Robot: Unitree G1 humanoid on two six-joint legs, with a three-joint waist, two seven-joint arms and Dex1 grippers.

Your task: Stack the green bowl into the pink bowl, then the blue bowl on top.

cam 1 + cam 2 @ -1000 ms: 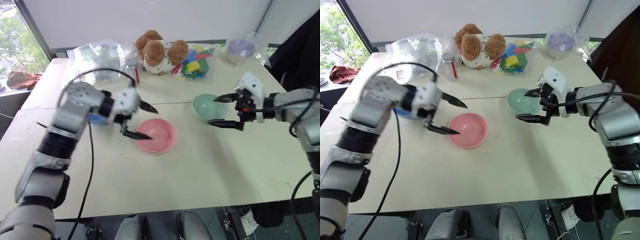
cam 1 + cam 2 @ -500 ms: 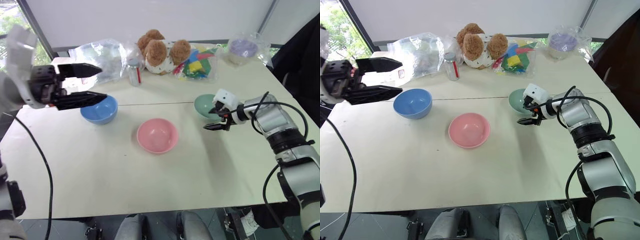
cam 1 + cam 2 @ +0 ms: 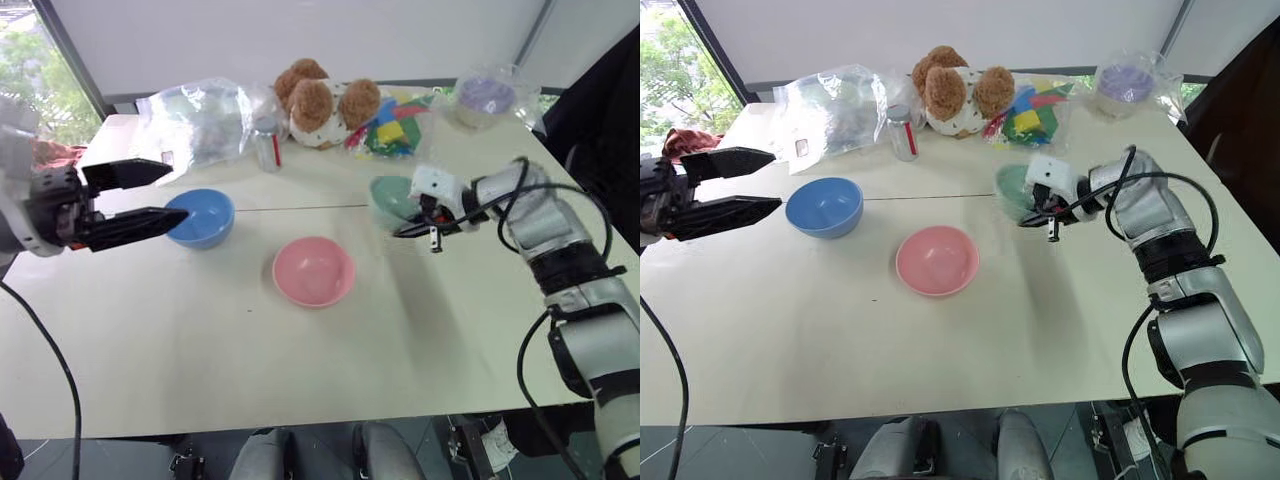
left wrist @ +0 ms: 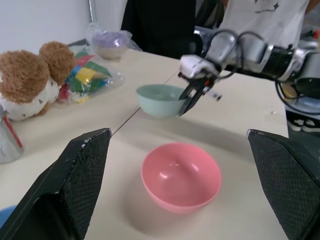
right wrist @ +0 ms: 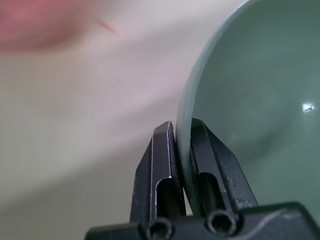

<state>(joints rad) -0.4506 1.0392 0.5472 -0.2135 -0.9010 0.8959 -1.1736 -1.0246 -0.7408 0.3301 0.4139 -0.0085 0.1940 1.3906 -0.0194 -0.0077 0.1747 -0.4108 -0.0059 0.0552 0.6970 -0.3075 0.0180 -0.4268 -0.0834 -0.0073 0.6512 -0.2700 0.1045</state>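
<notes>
Table: pale cream top, bare along the near edge at the bottom of the head views, with a seam line running left to right across mid-frame, as if two boards are butted together.

Pink bowl sits upright just below centre, nothing in it, well apart from both grippers.

Left gripper is at the left edge, mid-height, fingers spread wide, holding nothing, tips pointing toward frame centre. Lower fingertip overlaps the blue bowl's rim in the picture; can't tell if it touches.

Blue bowl is upright, left of centre, just above and left of the pink bowl, next to the seam.

Right gripper is right of centre, pinched closed on the green bowl. The right wrist view shows the rim clamped with one finger inside the wall and one outside. Bowl is tilted; the left wrist view shows it off the table with its shadow beneath.

Far side of the table is cluttered: small can, crumpled clear plastic bag at upper left, brown plush toy at top centre, bag of coloured blocks beside it, bagged purple item at upper right.

Room: plain white wall panel behind the table, window with greenery at upper left, dark fabric at upper right. A person's light shirt shows beyond the table in the left wrist view.
</notes>
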